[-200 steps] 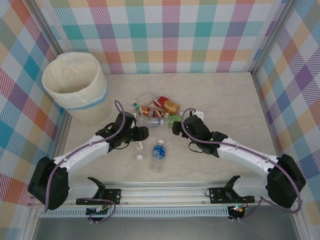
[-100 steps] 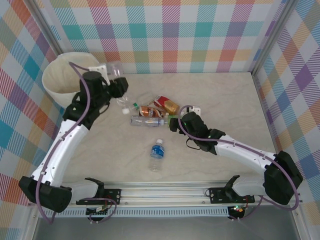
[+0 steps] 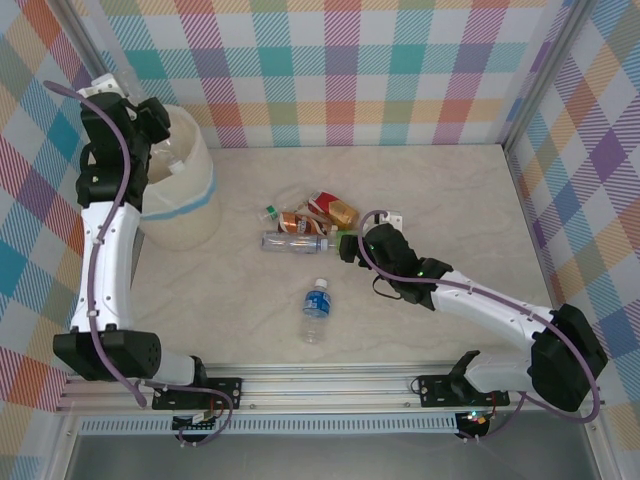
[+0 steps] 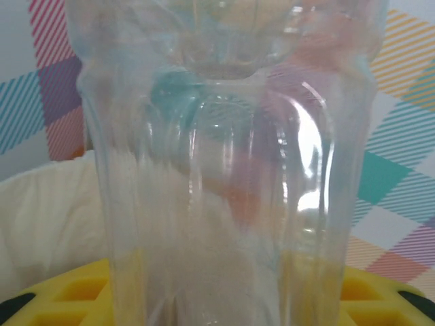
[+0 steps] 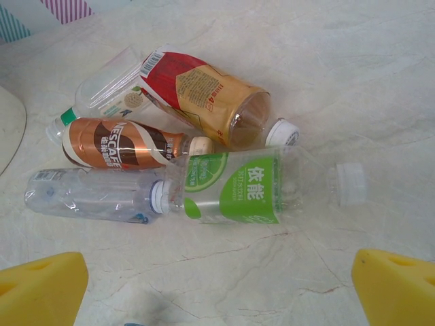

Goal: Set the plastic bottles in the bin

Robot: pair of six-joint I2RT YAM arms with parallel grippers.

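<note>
Left fingers (image 4: 54,302): clamped on an unlabelled clear bottle (image 4: 217,170), with a yellow pad on either side of it.
Held bottle's axis: runs straight up the wrist view, away from the pads.
Bin (image 3: 185,205): far left on the bench (image 3: 450,200). From above, the left fingers sit over its rim, so release looks like the next move. I cannot tell whether the bottle is wholly inside the rim.
Right fingers (image 5: 41,282): spread wide, holding nothing, low over the bench.
Nearest bottle: the green-labelled bottle (image 5: 234,187) lies just ahead with its long axis crosswise, in line with the closing direction. A grasp likely calls for a wrist turn.
Behind it: the brown Nescafé bottle (image 5: 119,146) and the red-and-gold bottle (image 5: 204,95), which are touching.
Lone blue-labelled bottle (image 3: 315,305): apart from the pile, nearer the right arm.
</note>
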